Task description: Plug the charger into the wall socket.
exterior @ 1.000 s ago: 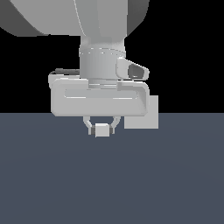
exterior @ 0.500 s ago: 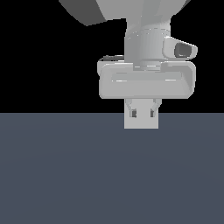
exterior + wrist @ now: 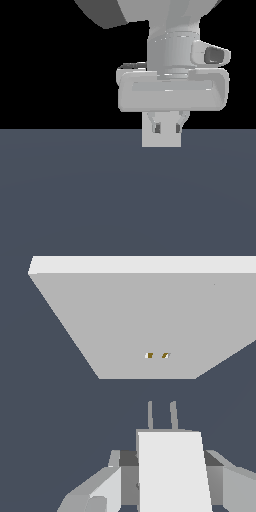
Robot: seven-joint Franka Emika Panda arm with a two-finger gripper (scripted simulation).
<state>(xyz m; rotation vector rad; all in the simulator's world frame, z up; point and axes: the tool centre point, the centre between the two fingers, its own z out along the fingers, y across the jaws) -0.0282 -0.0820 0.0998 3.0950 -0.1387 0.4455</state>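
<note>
Prongs on the charger (image 3: 170,471) are pointing straight at the wall socket (image 3: 150,321), and that alignment is what the coming push seems to depend on. In the wrist view, the gripper (image 3: 167,476) is clamping the small white block between its fingers (image 3: 107,486), with 2 thin grey pins sticking out of the block's front face toward the panel. The panel is standing a short way ahead of the pins, apart from them, with dark floor showing in the gap. Its 2 tiny orange-yellow holes are sitting close to the line of the pins, perhaps slightly to one side, so a small sideways correction may be needed before the pins go in.

The exterior view is showing the gripper (image 3: 167,129) from behind, hanging low in front of the wall socket (image 3: 161,140), which it is partly covering. That view is hiding the charger, the pins and the holes entirely, so only the wrist view is giving the gap and the alignment.
</note>
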